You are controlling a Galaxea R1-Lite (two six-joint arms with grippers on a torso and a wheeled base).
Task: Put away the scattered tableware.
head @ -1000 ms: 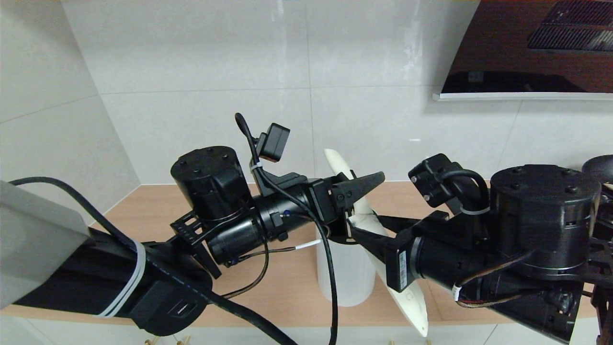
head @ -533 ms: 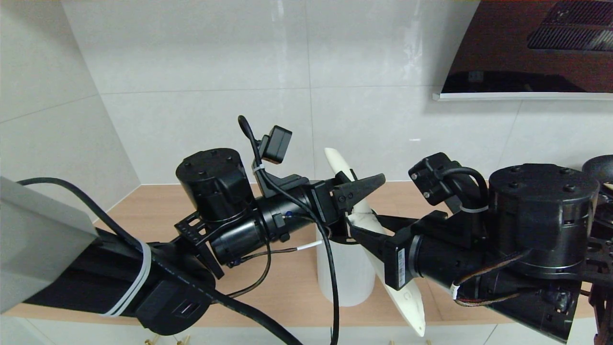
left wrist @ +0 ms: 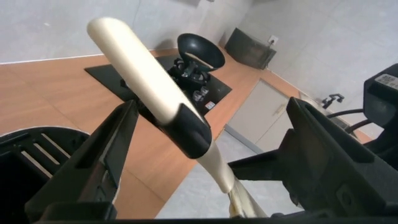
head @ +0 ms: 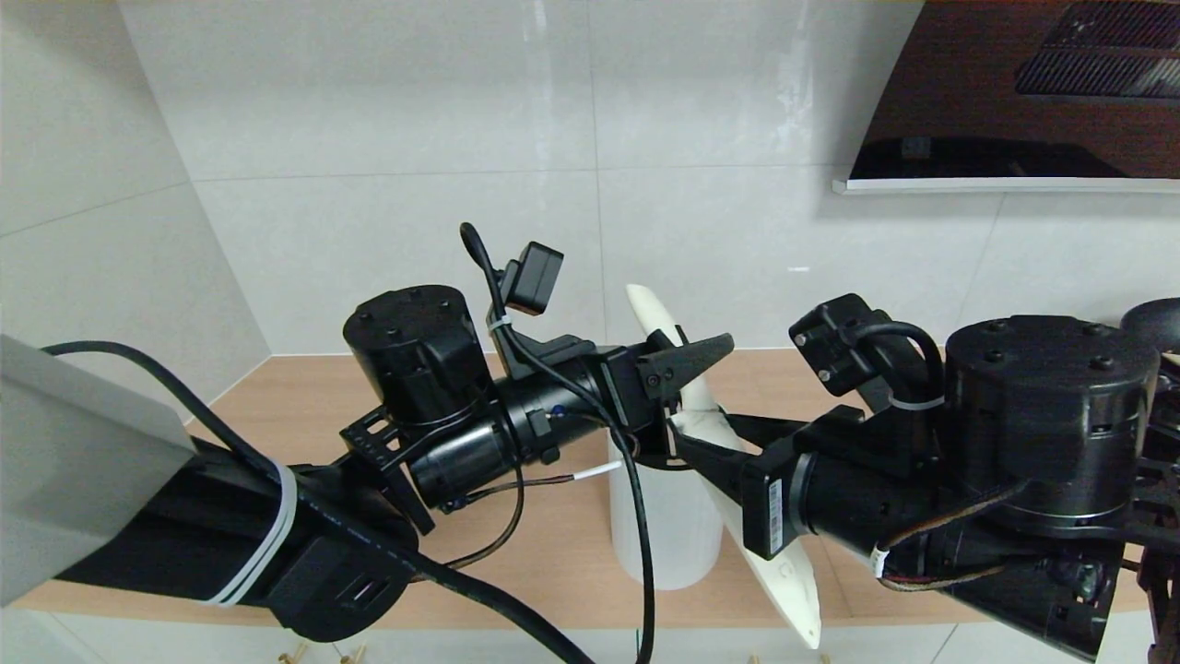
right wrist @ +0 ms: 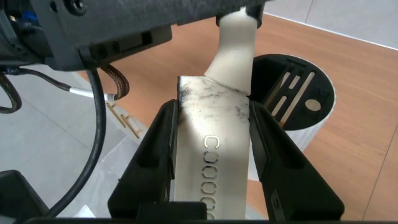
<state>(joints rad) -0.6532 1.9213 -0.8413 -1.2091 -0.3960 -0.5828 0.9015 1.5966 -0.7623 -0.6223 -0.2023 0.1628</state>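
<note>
One white knife (head: pixel 795 579) sits clamped between right gripper (head: pixel 702 430) fingers (right wrist: pixel 152 155).

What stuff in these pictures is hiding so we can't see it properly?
- Head view: most of the top of the holder, covered by the left gripper and right gripper.
- Right wrist view: part of the holder's inside, behind the knife; the knife's blade end runs off the picture's edge.
- Head view: the black pan, cut off by the right edge.
- Left wrist view: what lies in the black pan, too small to tell.
</note>
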